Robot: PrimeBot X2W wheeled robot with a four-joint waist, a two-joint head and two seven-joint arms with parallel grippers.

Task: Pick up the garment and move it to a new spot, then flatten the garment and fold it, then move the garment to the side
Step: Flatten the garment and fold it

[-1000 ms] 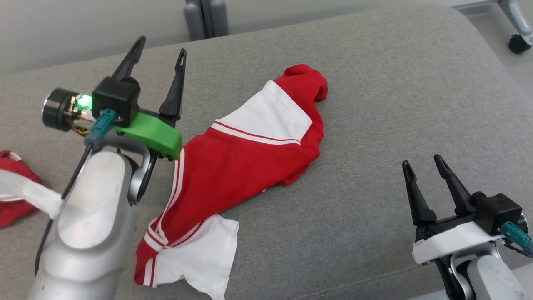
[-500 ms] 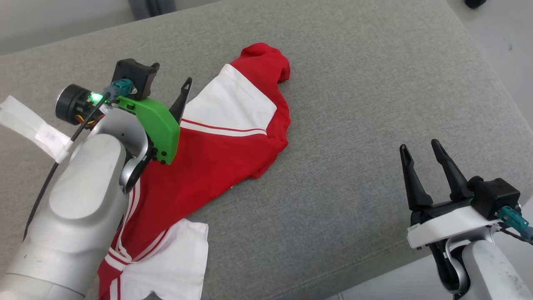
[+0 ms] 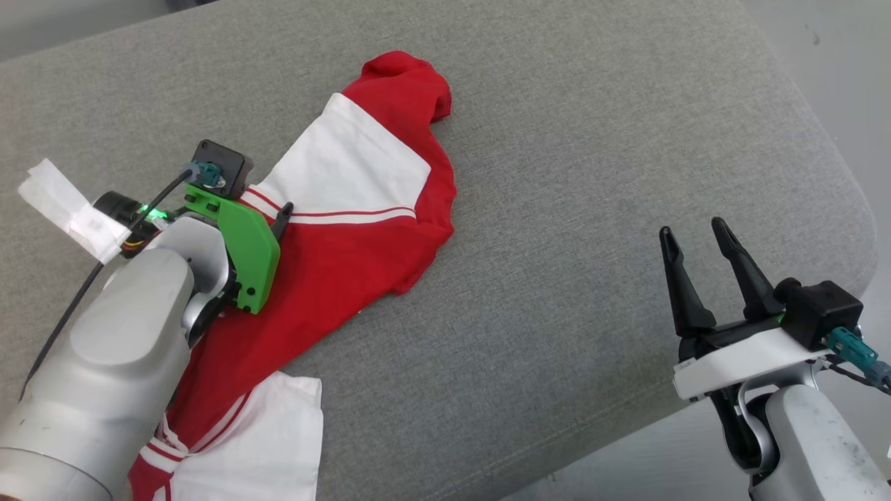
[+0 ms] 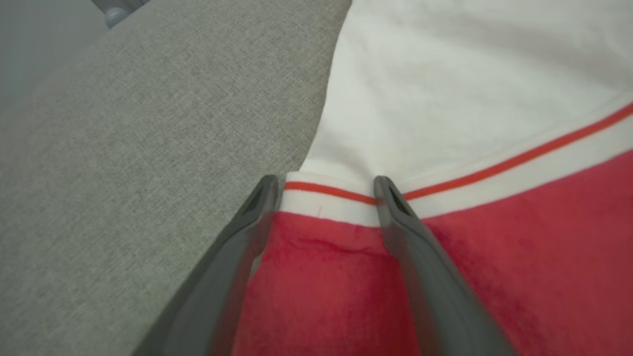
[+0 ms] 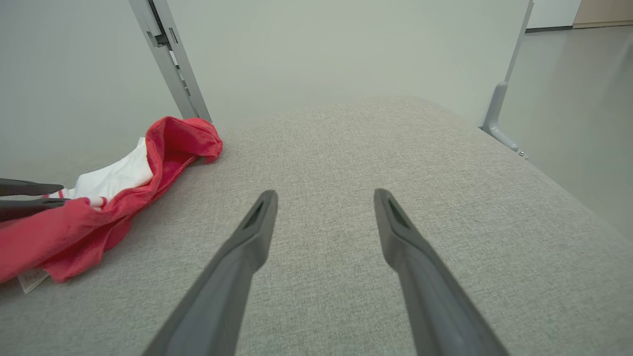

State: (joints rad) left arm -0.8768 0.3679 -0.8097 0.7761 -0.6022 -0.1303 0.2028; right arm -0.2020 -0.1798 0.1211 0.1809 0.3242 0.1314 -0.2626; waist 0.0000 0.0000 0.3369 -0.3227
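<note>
garment [image 3: 362, 250]: red-and-white, crumpled left of centre in the head view on grey cushion [image 3: 592, 174] | handling: judged soft, light, limp | hold: striped band [image 4: 326, 200] advised | left gripper [image 4: 324, 185]: spread, band straddled, nothing pinched | right gripper [image 3: 689, 233]: spread, lower right, empty

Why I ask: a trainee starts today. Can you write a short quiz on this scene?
1. True or false: the left gripper is shut on the red and white garment.
2. What lies between the fingers of the right gripper? A) the garment B) bare grey cushion C) a paper tag
3. Short answer: which part of the garment does the left gripper straddle?
Key: 1 false, its fingers stand open. 2 B. 3 the white band with the red stripe, at the garment's edge.
</note>
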